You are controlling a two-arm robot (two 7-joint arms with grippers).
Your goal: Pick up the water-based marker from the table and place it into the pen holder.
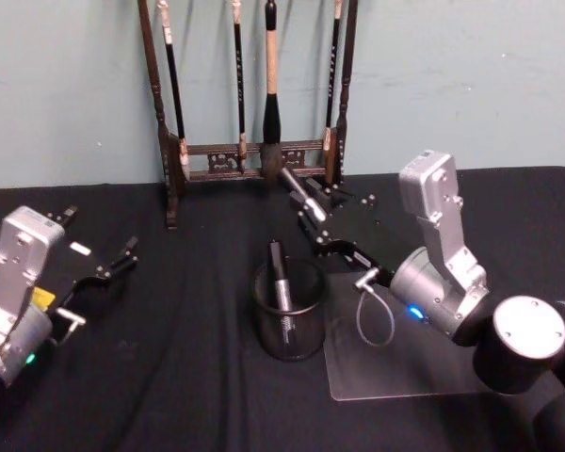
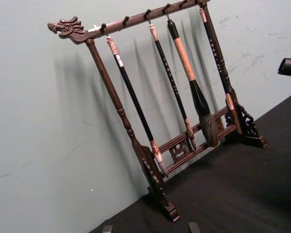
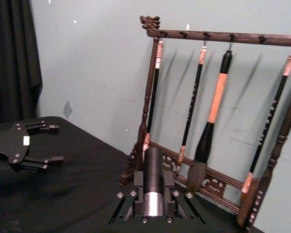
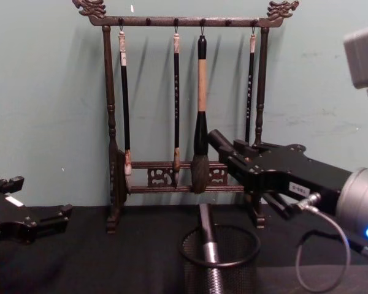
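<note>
- Right hand (image 1: 313,207) pinches a black-and-silver cylindrical marker (image 3: 153,167), raised behind the round black wire-mesh pen holder (image 1: 301,344).
- Left hand (image 1: 99,240) spread, low over the black-cloth bench (image 1: 169,377).

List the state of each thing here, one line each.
Right hand: shut on the first marker, raised beyond the cup.
First marker: gripped, off the table.
Second marker: standing tilted in the cup.
Cup: upright on the table.
Left hand: open, empty.
Brushes: hanging from the rack.
Rack: upright.
</note>
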